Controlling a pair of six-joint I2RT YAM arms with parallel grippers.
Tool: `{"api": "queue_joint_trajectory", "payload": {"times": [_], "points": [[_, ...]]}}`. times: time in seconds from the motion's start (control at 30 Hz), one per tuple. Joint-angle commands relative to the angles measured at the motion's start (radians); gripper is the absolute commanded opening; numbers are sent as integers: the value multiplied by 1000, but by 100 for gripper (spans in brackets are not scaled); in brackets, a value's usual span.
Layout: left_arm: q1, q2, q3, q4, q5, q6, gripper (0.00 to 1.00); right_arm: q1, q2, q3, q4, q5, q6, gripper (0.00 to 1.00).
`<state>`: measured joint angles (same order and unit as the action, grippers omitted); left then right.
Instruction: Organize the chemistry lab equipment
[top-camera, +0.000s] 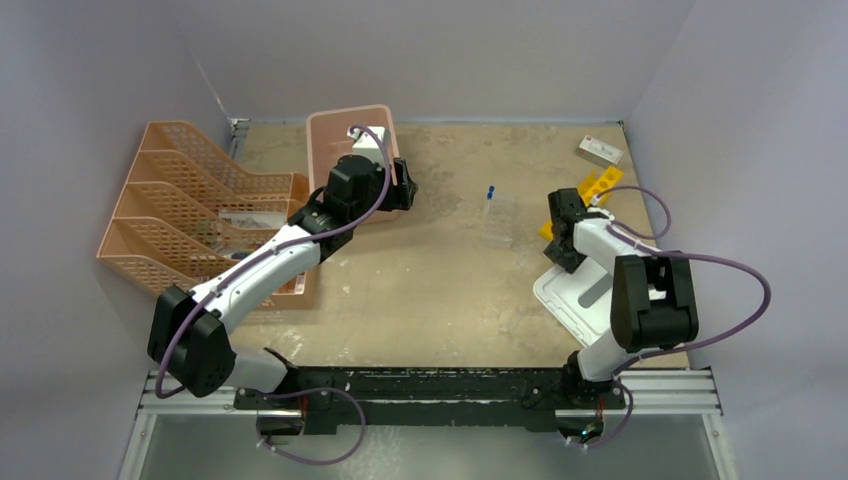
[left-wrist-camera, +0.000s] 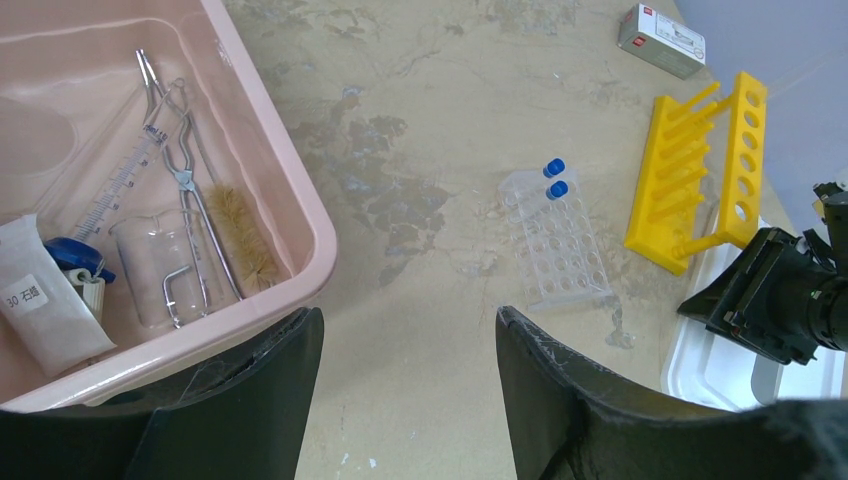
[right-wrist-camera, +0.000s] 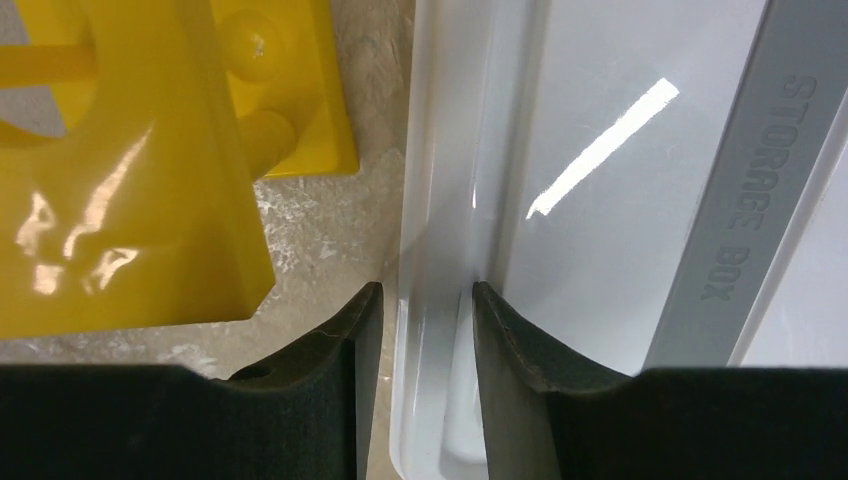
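Observation:
The pink bin (left-wrist-camera: 290, 170) holds metal scissor-tongs (left-wrist-camera: 180, 170), a wire tube brush (left-wrist-camera: 240, 235), a small glass beaker (left-wrist-camera: 150, 265) and a blue-ended dropper (left-wrist-camera: 75, 252). My left gripper (left-wrist-camera: 408, 315) hangs open and holding nothing beside the bin's right rim (top-camera: 320, 125). Mid-table stands the clear rack (left-wrist-camera: 555, 245) with two blue-capped tubes (left-wrist-camera: 555, 178). The yellow holed rack (left-wrist-camera: 700, 190) stands upright at the right. My right gripper (right-wrist-camera: 425, 290) straddles the left rim of the white lid (right-wrist-camera: 600, 200). The right finger touches the rim and a thin gap shows on the left.
Orange mesh file trays (top-camera: 190, 210) stand at the far left against the wall. A small white box (top-camera: 599, 151) lies at the back right corner. The yellow rack (right-wrist-camera: 130, 200) sits close to the left of the lid's edge. Walls close in the table on three sides.

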<state>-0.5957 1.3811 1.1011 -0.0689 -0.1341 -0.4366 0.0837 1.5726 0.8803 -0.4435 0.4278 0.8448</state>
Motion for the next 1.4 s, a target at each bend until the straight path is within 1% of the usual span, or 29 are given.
{"api": "queue_joint_trajectory", "payload": {"times": [0.0, 0.1, 0.13, 0.23, 0.33, 0.43, 0.5, 0.63, 0.77, 0.93, 1.03, 1.13, 1.23, 1.37], "points": [[6, -29, 11, 41, 14, -17, 63, -4, 24, 10, -23, 34, 60, 40], [6, -25, 16, 38, 19, -17, 63, -5, 35, -5, 13, 6, 60, 38], [7, -24, 17, 36, 19, -17, 63, -5, 34, -12, 23, -1, 63, 35], [6, -18, 26, 35, 41, -11, 63, -6, 13, -31, 34, 1, 91, 20], [4, -4, 35, 51, 199, 24, 63, -6, -37, -46, 20, 17, 132, 5], [-1, 16, 33, 103, 327, 11, 63, -6, -106, -43, -28, 34, 178, 0], [-17, 31, 42, 114, 357, 4, 63, -6, -157, -34, -69, 44, 208, 0], [-75, 71, 68, 130, 367, -2, 64, -6, -255, -18, -156, 59, 264, 0], [-144, 141, 107, 152, 381, -41, 65, -7, -355, -3, -212, 60, 298, 0], [-206, 238, 136, 242, 398, -166, 67, -7, -460, 34, -247, 31, 297, 0], [-223, 296, 145, 350, 465, -266, 67, -7, -529, 47, -252, 14, 279, 0], [-243, 375, 188, 411, 544, -362, 67, -7, -602, 51, -247, -14, 261, 0], [-270, 464, 280, 391, 622, -403, 67, -7, -664, 63, -253, -21, 247, 0], [-297, 546, 375, 380, 673, -426, 66, -7, -705, 88, -254, -35, 228, 0]]}}
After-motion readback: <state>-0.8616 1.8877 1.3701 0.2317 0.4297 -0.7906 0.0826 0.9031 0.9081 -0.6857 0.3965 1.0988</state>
